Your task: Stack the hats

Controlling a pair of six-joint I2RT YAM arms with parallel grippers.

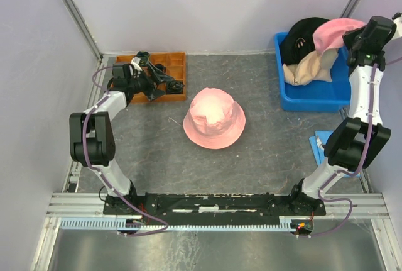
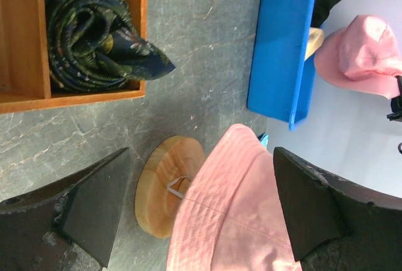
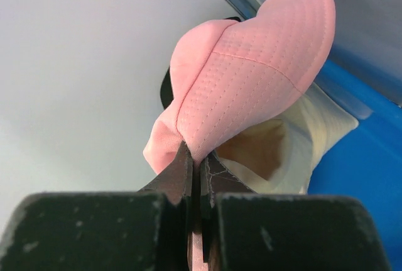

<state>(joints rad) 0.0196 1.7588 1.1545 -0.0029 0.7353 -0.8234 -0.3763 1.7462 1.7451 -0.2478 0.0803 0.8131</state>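
A pink hat [image 1: 214,119] sits on a wooden stand [image 2: 164,182] in the middle of the table; in the left wrist view that same pink hat [image 2: 242,217] covers the stand's top. A second pink hat [image 1: 335,33] hangs over the blue bin [image 1: 314,98], pinched at its brim by my right gripper [image 3: 200,158], which is shut on it. Below it in the bin lie a beige hat [image 1: 309,68] and a black hat [image 1: 300,37]. My left gripper [image 1: 164,82] is wide open over the orange tray, holding nothing.
An orange wooden tray [image 1: 173,63] at the back left holds dark coiled bundles [image 2: 88,35]. The blue bin stands at the back right against the wall. A blue object [image 1: 317,144] lies at the right edge near the right arm.
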